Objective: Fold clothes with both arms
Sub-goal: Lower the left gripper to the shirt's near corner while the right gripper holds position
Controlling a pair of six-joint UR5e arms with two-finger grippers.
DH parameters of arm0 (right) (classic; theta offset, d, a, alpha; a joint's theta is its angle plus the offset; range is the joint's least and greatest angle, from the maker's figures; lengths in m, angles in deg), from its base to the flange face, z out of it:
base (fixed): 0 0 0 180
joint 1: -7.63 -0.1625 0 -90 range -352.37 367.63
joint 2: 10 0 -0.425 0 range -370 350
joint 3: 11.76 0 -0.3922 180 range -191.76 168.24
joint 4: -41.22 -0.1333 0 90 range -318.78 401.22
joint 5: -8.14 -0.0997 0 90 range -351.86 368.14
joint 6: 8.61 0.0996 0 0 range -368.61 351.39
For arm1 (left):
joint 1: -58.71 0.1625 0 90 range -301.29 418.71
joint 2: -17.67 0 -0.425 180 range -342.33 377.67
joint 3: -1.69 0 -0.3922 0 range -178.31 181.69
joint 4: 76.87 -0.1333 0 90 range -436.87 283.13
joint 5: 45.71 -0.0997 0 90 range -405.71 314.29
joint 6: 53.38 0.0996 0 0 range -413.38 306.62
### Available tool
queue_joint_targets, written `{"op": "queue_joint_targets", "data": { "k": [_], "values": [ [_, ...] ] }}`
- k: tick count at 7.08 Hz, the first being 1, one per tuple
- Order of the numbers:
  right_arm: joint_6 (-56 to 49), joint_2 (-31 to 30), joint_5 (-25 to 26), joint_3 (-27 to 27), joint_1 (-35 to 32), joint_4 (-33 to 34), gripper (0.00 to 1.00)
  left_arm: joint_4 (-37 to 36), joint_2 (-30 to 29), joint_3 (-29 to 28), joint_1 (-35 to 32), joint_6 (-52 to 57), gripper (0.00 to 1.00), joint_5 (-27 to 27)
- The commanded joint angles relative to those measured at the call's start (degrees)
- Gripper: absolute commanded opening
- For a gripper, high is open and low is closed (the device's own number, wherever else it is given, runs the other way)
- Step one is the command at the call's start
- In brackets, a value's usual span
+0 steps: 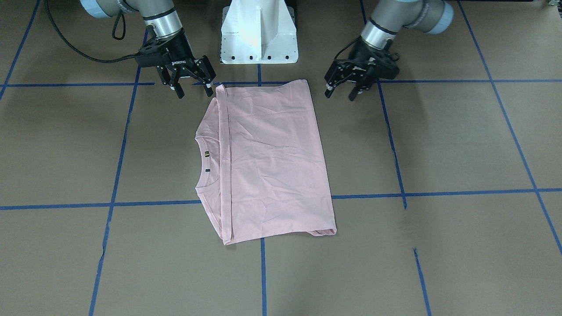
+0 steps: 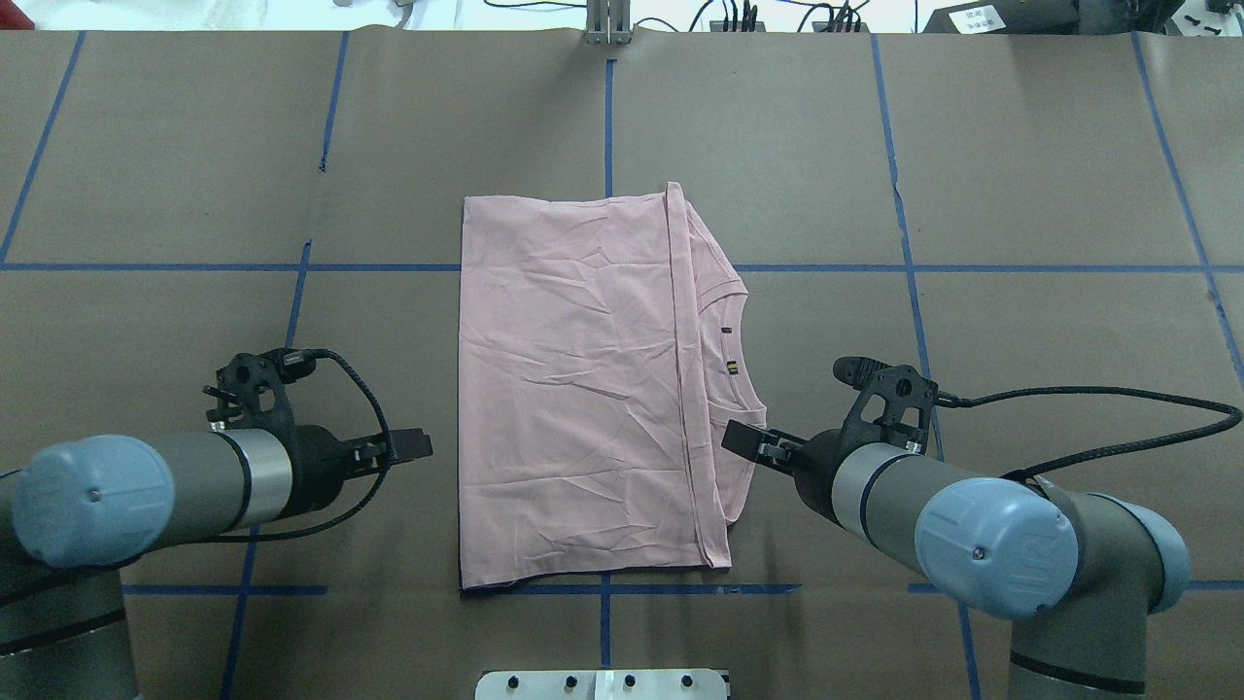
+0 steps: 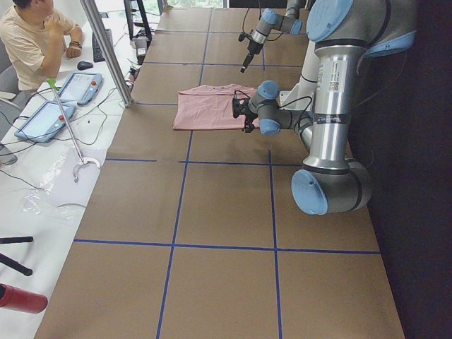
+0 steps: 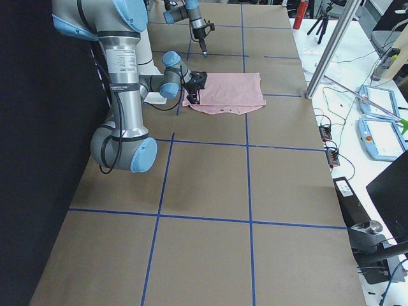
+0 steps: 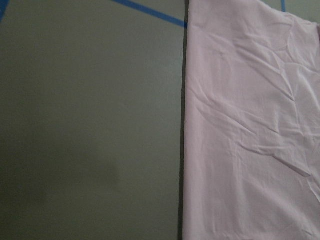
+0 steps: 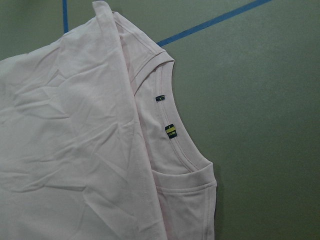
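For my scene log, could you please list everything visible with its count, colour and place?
t-shirt: one, light pink, folded, table centre.
collar: one, pink, shirt's edge on the robot's right.
table: one, brown, under everything.
tape lines: several, blue, gridding the table.
pedestal base: one, white, table's robot-side edge.
operator: one, beige shirt, seated beyond the table.
left arm and right arm: two, silver-grey, blue caps, flanking the shirt.
left gripper and right gripper: two, black, open, beside the shirt.
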Motion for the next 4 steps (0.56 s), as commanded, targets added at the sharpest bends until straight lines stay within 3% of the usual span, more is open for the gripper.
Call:
{"op": "queue_joint_targets", "data": {
  "k": [1, 4],
  "values": [
    [0.0, 0.03, 0.0, -0.06, 0.08, 0.03, 1.0, -8.61, -5.39, -0.15, 5.84, -7.0, 0.71, -1.3],
    [0.08, 0.12, 0.09, -0.06, 0.17, 0.03, 1.0, -9.07, -6.1, -3.03, 9.64, -9.48, 0.63, -3.67]
  ]
}}
